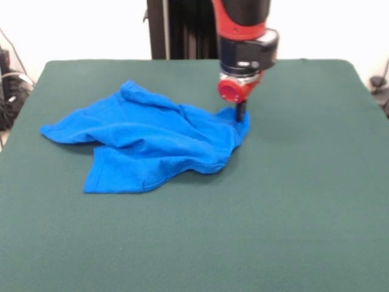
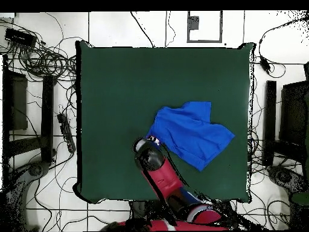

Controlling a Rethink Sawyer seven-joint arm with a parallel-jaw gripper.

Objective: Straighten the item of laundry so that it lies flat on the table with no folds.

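Front and overhead views of the workspace. We see the T-shirt lying crumpled on the green table, heaped on itself with several ridges and folds and one hemmed edge turned towards the camera in the front view. In that view it sits left of centre and in the far half of the table; in the overhead view it lies right of centre, towards the robot's edge. We find no containers on the table.

The red and black arm descends at the cloth's right-hand end in the front view, and the gripper meets the cloth's bunched corner there. Only a dark tip shows against the blue fabric, so we cannot tell whether the claw is apart, together or clamped on cloth. In the overhead view the arm covers the gripper and hides the contact point.

The shirt's long axis runs roughly across the table from left to right in the front view; from overhead it slants from the gripper's corner to a point at the right. Around the table we note tangled cables on a tiled floor.
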